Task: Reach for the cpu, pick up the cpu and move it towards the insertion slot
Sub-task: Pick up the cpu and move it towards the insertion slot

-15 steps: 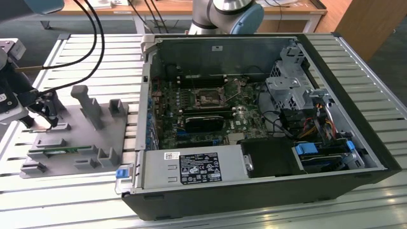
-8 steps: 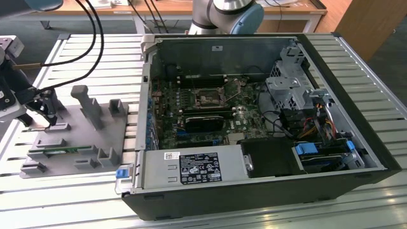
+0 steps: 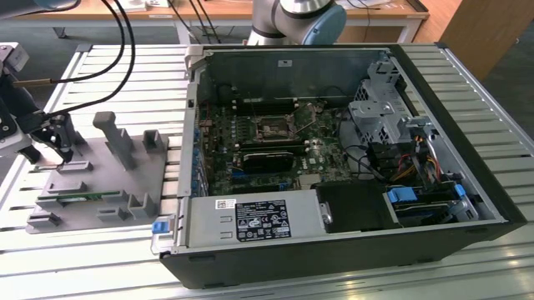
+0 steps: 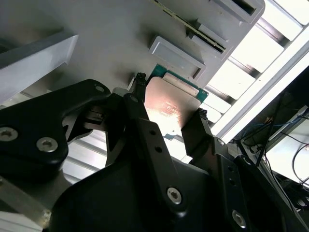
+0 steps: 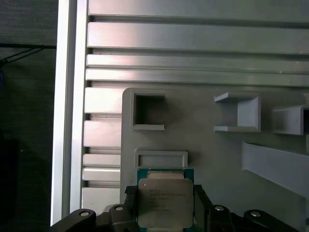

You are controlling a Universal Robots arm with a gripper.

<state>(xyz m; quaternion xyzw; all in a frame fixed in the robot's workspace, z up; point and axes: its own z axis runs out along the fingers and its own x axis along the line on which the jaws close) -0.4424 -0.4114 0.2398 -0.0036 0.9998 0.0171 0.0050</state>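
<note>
Leftward in the exterior view, the pincer (image 3: 60, 149) hangs low over the grey tray (image 3: 125, 187) on the slatted worktop (image 3: 117, 75), well apart from the slot (image 3: 276, 128) inside the open case (image 3: 467, 156). In the second wrist view, its fingers (image 4: 145, 125) clamp the cpu (image 4: 169, 108) from two sides. In the first wrist view, the cpu (image 5: 165, 205) lies just beside a raised frame (image 5: 161, 158) on the tray.

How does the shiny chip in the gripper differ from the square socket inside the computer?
The chip has a bright silver top; the socket has a dark centre in a metal frame. The chip is held in the gripper over the grey tray; the socket sits inside the computer case. Both are square.
</note>
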